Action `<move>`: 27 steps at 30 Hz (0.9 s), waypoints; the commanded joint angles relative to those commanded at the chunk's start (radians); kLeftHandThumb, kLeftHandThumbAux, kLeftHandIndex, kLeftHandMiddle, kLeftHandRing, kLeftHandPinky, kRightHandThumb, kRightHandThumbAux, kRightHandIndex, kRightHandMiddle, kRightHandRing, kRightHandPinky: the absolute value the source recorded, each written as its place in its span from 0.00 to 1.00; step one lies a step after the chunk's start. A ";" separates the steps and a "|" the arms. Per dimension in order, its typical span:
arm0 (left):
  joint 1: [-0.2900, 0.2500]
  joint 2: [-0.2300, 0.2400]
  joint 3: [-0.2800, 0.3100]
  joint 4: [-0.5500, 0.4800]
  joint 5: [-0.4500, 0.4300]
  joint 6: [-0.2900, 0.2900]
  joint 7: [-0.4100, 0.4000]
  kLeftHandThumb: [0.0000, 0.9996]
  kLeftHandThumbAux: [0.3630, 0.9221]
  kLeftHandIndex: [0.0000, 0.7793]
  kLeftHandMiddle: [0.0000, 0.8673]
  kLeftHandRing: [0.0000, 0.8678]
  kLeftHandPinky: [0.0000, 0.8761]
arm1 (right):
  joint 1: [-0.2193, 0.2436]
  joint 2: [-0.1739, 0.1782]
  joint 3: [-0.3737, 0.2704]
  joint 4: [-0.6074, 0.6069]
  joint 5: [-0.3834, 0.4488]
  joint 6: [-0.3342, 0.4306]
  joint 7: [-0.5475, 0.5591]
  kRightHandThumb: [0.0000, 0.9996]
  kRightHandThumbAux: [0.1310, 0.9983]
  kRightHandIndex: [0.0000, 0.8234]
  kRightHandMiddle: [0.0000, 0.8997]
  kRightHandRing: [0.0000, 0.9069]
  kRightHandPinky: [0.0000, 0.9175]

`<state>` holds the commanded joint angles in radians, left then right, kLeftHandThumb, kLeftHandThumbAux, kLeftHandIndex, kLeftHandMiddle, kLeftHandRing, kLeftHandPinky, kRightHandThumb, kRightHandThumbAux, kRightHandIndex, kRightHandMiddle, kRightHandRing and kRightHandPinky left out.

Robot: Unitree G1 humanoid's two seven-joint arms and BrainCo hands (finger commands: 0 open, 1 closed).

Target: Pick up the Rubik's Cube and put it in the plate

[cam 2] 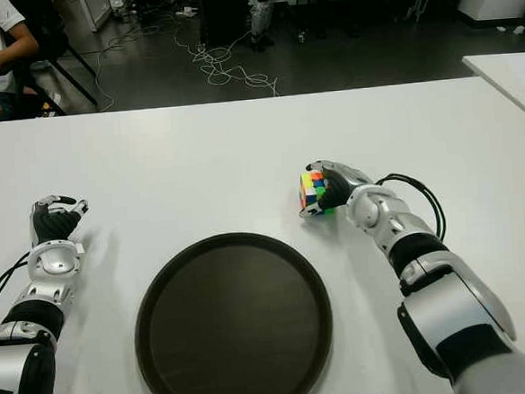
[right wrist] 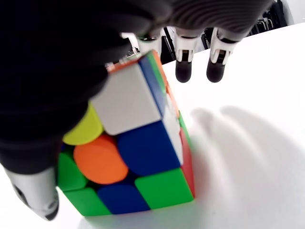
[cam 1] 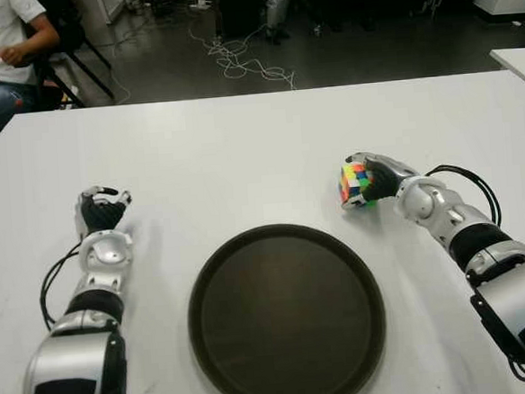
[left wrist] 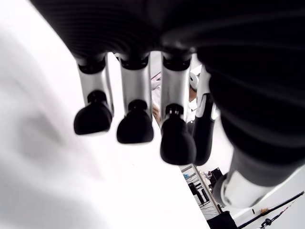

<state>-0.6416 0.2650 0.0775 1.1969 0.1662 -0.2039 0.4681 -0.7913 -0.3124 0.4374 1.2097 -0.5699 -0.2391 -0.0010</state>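
A broad white worktop (cam 1: 259, 143) filled most of the scene, smooth and matte. Behind it lay a dark floor (cam 1: 172, 68) strewn with a tangle of pale cables (cam 1: 244, 61), and a person (cam 1: 0, 53) in a white shirt and jeans sat at the far left corner. The edge of a second white table (cam 1: 519, 60) showed at the right.

Near the front edge of the worktop sat a round plate (cam 1: 286, 315), dark brown, shallow, with a raised rim and a dull sheen.

The right hand (cam 1: 379, 182) showed beyond and to the right of the plate, its black-padded fingers (right wrist: 183, 57) open over the cube (cam 1: 355, 185); some fingertips stuck out past the far edge. The cube, a small block of glossy coloured tiles in blue, green, orange, white and yellow, was on the worktop, apart from the plate's rim.

The left hand (cam 1: 99, 211) showed to the left of the plate, fingers (left wrist: 136, 126) loosely bent, holding nothing.
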 joint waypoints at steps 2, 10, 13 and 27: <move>0.000 0.000 -0.001 -0.001 0.001 0.001 -0.002 0.71 0.60 0.57 0.93 0.93 0.91 | -0.004 -0.001 0.009 0.003 -0.008 0.005 0.009 0.00 0.63 0.02 0.04 0.04 0.00; 0.000 0.000 -0.002 -0.001 0.001 0.008 -0.002 0.71 0.60 0.57 0.93 0.93 0.91 | -0.018 -0.011 0.034 -0.003 -0.032 0.015 0.044 0.00 0.65 0.04 0.06 0.05 0.02; -0.001 -0.001 -0.001 -0.001 0.000 0.008 -0.003 0.71 0.60 0.57 0.93 0.93 0.92 | -0.025 -0.013 0.043 -0.003 -0.040 0.022 0.062 0.00 0.67 0.04 0.07 0.07 0.03; 0.000 0.000 -0.002 0.001 0.001 -0.003 -0.002 0.71 0.60 0.57 0.93 0.93 0.91 | -0.033 -0.021 0.050 -0.007 -0.046 0.023 0.094 0.00 0.66 0.05 0.09 0.08 0.03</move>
<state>-0.6411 0.2651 0.0760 1.1980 0.1669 -0.2066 0.4662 -0.8245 -0.3331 0.4872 1.2024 -0.6162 -0.2165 0.0927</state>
